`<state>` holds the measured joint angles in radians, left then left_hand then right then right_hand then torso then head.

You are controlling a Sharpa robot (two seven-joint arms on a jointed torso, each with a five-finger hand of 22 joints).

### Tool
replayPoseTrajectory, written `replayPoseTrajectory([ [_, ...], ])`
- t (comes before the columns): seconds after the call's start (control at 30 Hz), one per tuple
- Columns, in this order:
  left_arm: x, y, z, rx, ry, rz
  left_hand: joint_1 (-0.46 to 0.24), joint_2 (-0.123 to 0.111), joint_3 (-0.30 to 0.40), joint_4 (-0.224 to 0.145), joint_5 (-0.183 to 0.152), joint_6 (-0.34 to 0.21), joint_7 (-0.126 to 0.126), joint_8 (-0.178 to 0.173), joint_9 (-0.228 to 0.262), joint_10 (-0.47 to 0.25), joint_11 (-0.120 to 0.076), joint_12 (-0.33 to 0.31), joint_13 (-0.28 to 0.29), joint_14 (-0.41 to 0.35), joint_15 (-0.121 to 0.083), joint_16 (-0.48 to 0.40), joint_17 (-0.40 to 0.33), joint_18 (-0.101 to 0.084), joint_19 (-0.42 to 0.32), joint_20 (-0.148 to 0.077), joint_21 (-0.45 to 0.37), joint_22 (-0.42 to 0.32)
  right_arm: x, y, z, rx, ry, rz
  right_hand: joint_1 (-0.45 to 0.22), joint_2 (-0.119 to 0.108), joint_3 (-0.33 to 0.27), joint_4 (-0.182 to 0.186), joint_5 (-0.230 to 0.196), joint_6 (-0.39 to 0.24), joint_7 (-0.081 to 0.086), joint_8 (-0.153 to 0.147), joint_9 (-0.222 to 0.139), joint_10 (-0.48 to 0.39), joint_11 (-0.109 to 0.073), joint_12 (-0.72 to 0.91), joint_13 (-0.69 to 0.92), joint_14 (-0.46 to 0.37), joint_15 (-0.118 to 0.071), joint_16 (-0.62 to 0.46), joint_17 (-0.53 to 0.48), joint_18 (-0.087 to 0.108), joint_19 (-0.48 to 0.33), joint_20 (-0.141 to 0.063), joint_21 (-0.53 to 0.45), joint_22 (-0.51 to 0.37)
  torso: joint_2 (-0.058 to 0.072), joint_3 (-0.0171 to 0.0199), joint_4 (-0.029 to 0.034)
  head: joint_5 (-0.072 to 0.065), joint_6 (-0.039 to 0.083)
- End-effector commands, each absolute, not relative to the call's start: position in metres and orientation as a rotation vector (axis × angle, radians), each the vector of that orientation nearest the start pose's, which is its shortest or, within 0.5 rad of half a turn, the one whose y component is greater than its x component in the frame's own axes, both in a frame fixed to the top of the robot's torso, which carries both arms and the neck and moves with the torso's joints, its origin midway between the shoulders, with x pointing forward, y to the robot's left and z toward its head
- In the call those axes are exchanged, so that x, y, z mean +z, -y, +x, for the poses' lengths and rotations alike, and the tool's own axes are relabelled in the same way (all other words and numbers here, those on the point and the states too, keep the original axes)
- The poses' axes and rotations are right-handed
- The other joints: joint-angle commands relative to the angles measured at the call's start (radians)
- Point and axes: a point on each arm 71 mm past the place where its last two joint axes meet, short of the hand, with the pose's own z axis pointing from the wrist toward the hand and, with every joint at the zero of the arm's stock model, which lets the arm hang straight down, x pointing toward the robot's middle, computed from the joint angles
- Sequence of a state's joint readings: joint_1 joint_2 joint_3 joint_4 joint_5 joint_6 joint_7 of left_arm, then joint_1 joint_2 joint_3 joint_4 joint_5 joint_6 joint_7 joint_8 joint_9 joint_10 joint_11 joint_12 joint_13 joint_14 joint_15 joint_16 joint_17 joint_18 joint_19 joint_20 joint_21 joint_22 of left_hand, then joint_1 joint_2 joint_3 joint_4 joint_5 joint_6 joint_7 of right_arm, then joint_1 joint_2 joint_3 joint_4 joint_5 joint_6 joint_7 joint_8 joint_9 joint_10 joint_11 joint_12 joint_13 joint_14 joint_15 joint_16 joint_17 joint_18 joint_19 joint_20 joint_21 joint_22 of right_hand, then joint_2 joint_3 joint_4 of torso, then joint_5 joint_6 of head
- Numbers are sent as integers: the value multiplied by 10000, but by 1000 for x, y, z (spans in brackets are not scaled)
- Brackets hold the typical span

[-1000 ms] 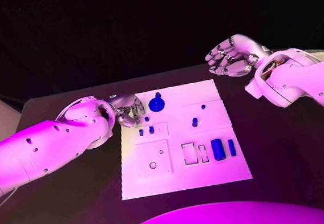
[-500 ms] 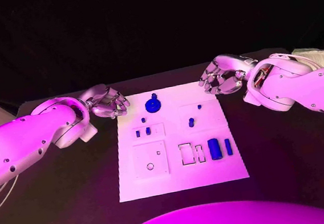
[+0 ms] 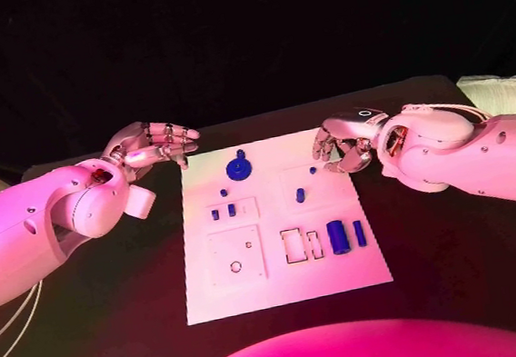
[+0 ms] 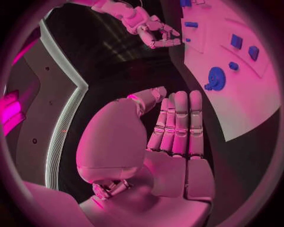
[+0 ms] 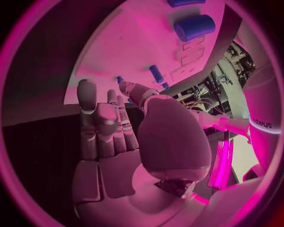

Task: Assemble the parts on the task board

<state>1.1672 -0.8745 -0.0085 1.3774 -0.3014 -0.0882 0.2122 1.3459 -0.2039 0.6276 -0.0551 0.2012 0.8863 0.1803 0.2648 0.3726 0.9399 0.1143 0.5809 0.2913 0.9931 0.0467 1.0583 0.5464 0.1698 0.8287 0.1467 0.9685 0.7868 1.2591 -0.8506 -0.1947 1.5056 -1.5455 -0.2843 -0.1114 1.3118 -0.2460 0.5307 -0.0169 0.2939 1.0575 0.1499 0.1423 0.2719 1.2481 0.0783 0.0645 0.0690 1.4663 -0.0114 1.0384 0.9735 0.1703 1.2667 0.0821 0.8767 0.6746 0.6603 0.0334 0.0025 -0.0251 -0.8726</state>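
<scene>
The small blue parts look light, hard and smooth, likely to slip or roll, so each wants a fingertip pinch across its sides. They sit on the white board (image 3: 286, 270) in the middle of the black worktop (image 3: 126, 347): a round knobbed piece (image 3: 239, 167) at the far end, a fat cylinder (image 3: 338, 237) nearer me. The left hand (image 3: 153, 144) hovers off the board's far left corner, fingers held straight and together, holding nothing. The right hand (image 3: 339, 144) hangs at the far right edge, fingers loosely bent, empty too.
</scene>
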Motion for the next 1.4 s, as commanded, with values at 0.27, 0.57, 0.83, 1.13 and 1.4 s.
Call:
replayPoseTrajectory([
  [0.27, -195, -252, 501, -15134, -16326, -9628, -11, 86, -80, 13, 39, -26, 24, 57, -12, -103, -1, 78, -20, -97, 1, -90, -34, 140, -65, -13, -85, -36, -224, 201, 476, 4258, -17373, -3804, -121, -209, 115, 145, 25, -201, 75, -171, 24, -492, 111, -46, -52, 162, 111, 482, 312, -176, 114, 61, 181, 244, 3, 11, 12, -36, 0],
  [0.57, -195, -253, 501, -15150, -16354, -9626, -12, 90, -97, 11, 33, -28, 26, 64, -14, -119, 2, 94, -26, -111, 5, -122, -57, 139, -66, -10, -115, -56, -232, 190, 476, 4449, -17491, -3908, -143, -163, 141, 248, 31, -173, 80, -170, 55, -569, 126, -2, -30, 212, 136, 848, 624, -226, 238, 86, 442, 587, 2, 10, 9, -16, 0],
  [0.83, -195, -255, 500, -15071, -16408, -9613, 4, 97, -143, -10, 32, -61, 56, 75, -29, -208, 32, 132, -60, -188, 29, -248, -141, 135, -85, 5, -220, -121, -243, 181, 475, 4650, -17613, -3939, -51, -51, 272, 298, 46, -63, 82, -119, 117, -440, 105, 37, -1, 256, 121, 1213, 917, -319, 449, 92, 909, 1176, 8, 8, 9, 15, 0],
  [1.13, -195, -254, 499, -15079, -16506, -9571, 2, 97, -151, -11, 31, -77, 62, 71, -34, -221, 38, 140, -65, -197, 34, -265, -154, 134, -88, 9, -237, -131, -248, 177, 476, 4684, -17661, -3977, 141, 101, 647, 300, -381, 188, 0, 20, 258, -135, 13, 66, 31, 222, 31, 1575, 1145, -381, 583, 86, 1338, 1709, -3, 10, -5, 44, 0],
  [1.4, -195, -253, 499, -15084, -16594, -9530, 6, 103, -157, -13, 33, -90, 68, 69, -39, -232, 42, 148, -70, -205, 38, -281, -166, 134, -90, 12, -253, -141, -250, 175, 476, 4664, -17783, -4037, 330, 403, 909, 217, -710, 533, -144, 261, 466, 311, -140, 125, 108, 168, -86, 1692, 1145, -412, 608, -5, 1597, 2047, -3, 7, -2, 46, 0],
])
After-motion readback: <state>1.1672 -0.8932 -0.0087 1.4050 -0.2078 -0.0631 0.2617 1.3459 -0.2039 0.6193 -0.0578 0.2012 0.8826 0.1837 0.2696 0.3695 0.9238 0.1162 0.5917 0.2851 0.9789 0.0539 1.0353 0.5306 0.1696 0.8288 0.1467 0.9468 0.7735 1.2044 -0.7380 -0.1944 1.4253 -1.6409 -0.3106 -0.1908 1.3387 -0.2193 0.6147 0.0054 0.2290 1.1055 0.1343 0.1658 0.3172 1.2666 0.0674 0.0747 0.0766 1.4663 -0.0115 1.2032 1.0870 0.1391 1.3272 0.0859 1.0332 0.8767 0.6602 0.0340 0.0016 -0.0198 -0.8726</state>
